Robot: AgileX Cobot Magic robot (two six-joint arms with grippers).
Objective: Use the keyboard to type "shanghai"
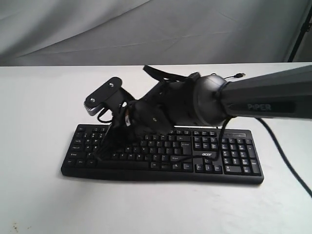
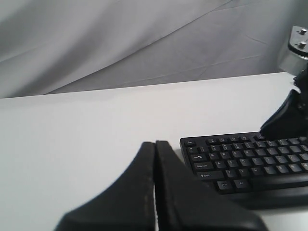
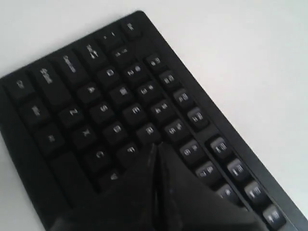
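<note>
The black keyboard (image 1: 229, 156) with a white "acer" logo lies lengthwise on the white table. My right arm reaches across it from the right. My right gripper (image 1: 108, 146) is shut and empty, pointing down over the left half of the letter keys. In the right wrist view the right gripper (image 3: 156, 145) has its tip beside the F and R keys of the keyboard (image 3: 96, 96); I cannot tell whether it touches. My left gripper (image 2: 155, 143) is shut and empty, raised over bare table off the left end of the keyboard (image 2: 250, 154). It is outside the exterior view.
The keyboard's thin black cable ends in a loose USB plug (image 1: 239, 75) at the back right of the table. Grey cloth hangs behind the table. A black stand leg (image 1: 300, 34) is at the far right. The right arm's wrist (image 2: 288, 120) shows above the keyboard.
</note>
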